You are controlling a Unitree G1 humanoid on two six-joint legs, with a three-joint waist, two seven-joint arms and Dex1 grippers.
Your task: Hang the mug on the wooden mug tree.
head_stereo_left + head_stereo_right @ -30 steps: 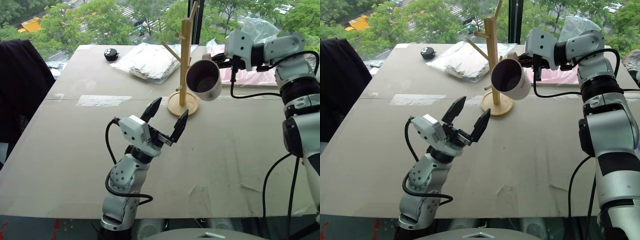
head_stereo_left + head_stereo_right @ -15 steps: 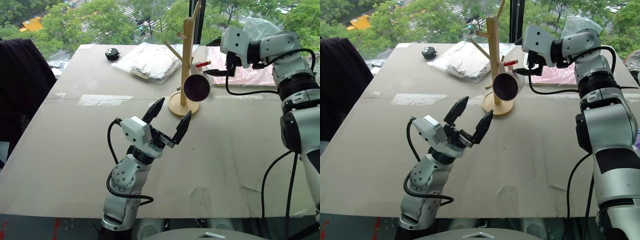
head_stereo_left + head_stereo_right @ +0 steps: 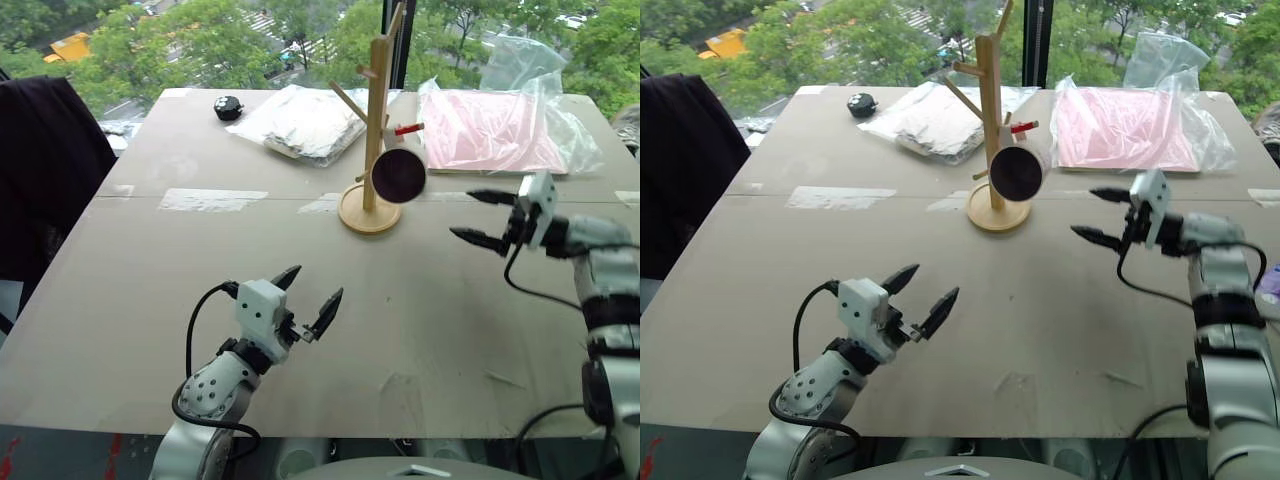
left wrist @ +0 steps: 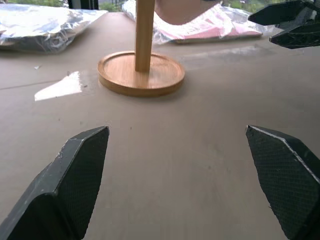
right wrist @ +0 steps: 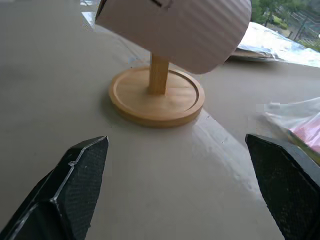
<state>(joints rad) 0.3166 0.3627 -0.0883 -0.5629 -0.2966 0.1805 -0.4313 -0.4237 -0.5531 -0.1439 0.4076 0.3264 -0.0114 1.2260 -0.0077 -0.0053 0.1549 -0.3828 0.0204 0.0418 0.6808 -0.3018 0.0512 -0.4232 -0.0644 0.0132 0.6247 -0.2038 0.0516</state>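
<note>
- Two grippers, each with two black, pointed, textured fingers; both sets of jaws are spread wide and hold nothing.
- The right gripper (image 3: 483, 218) hovers over the table's right side, well apart from the mug tree; the left gripper (image 3: 307, 297) hangs low near the front edge.
- One mug (image 3: 398, 173), white ceramic with a dark inside, hangs tilted on a peg of the one wooden mug tree (image 3: 372, 130), mouth toward the front edge, above the round disc base.
- The tree is a light-wood pole with slanted pegs, one tipped red, standing mid-table toward the far edge.
- The table (image 3: 150, 300) is flat brown board with tape patches.
- Two crinkled clear plastic bags lie by the far edge: one with pink contents (image 3: 490, 130), one pale (image 3: 300, 120).
- One small black round object (image 3: 228, 106) sits near the far left corner.
</note>
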